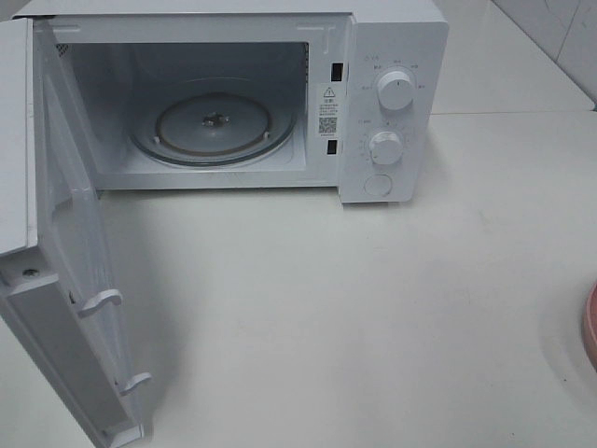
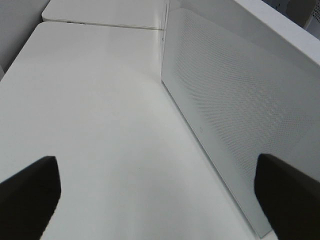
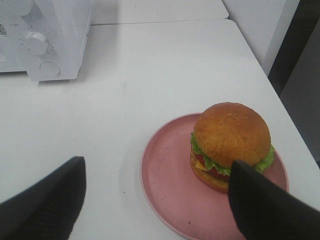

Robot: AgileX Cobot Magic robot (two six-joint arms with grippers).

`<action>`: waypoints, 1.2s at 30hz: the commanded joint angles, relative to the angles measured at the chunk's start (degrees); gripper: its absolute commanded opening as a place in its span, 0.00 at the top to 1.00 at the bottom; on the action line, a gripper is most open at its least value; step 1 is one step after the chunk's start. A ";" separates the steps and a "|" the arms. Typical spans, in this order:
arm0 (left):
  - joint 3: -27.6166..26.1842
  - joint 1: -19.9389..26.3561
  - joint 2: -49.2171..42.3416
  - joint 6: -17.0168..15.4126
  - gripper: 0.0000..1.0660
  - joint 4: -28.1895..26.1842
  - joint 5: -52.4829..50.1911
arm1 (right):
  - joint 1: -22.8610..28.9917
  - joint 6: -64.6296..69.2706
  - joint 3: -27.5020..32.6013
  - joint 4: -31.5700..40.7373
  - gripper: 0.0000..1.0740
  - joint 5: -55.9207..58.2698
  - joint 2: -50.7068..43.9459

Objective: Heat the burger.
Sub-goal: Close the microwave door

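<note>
Bright, even, diffuse lighting in all views. Soft grey shadow cast on surface [image 1: 373,317] beneath open microwave door [image 1: 70,280]; fainter shadow beside pink dish [image 3: 170,185]. Mild sheen on burger [image 3: 231,137] bun. Dark, blurred, out of focus: near fingers [image 2: 27,197] in both wrist views. Slight softness overall; no strong glare.

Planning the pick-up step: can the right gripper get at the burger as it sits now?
Probably yes. The right gripper is open and empty, and the burger sits uncovered on its pink plate just ahead of the fingers, with nothing between them.
</note>
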 commanded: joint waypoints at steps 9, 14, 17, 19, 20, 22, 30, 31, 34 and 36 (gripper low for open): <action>0.06 0.17 -1.15 0.00 0.08 -0.34 -0.29 | -0.23 -0.63 0.11 0.00 0.29 -0.57 -1.49; 0.06 0.17 -1.15 0.00 0.08 -0.34 -0.29 | -0.23 -0.63 0.11 0.00 0.29 -0.57 -1.49; 0.06 0.17 -1.15 0.00 0.08 -0.34 -0.29 | -0.23 -0.63 0.11 0.00 0.29 -0.57 -1.49; 0.06 0.17 -1.15 0.00 0.08 -0.34 -0.29 | -0.23 -0.63 0.11 0.00 0.29 -0.57 -1.49; 0.06 0.17 -1.15 0.00 0.08 -0.34 -0.29 | -0.23 -0.63 0.11 0.00 0.29 -0.57 -1.49; 0.06 0.17 -1.15 0.00 0.08 -0.34 -0.29 | -0.23 -0.63 0.11 0.00 0.29 -0.57 -1.49; 0.06 0.17 -1.15 0.00 0.08 -0.34 -0.29 | -0.23 -0.63 0.11 0.00 0.29 -0.57 -1.49; 0.06 0.17 -1.15 0.00 0.08 -0.29 -0.29 | -0.23 -0.63 0.11 0.00 0.29 -0.57 -1.49; 0.06 0.17 -1.15 0.00 0.08 -0.29 -0.29 | -0.23 -0.63 0.11 0.00 0.29 -0.57 -1.49; 0.06 0.17 -1.15 0.00 0.08 -0.29 -0.40 | -0.23 -0.63 0.11 0.00 0.29 -0.57 -1.49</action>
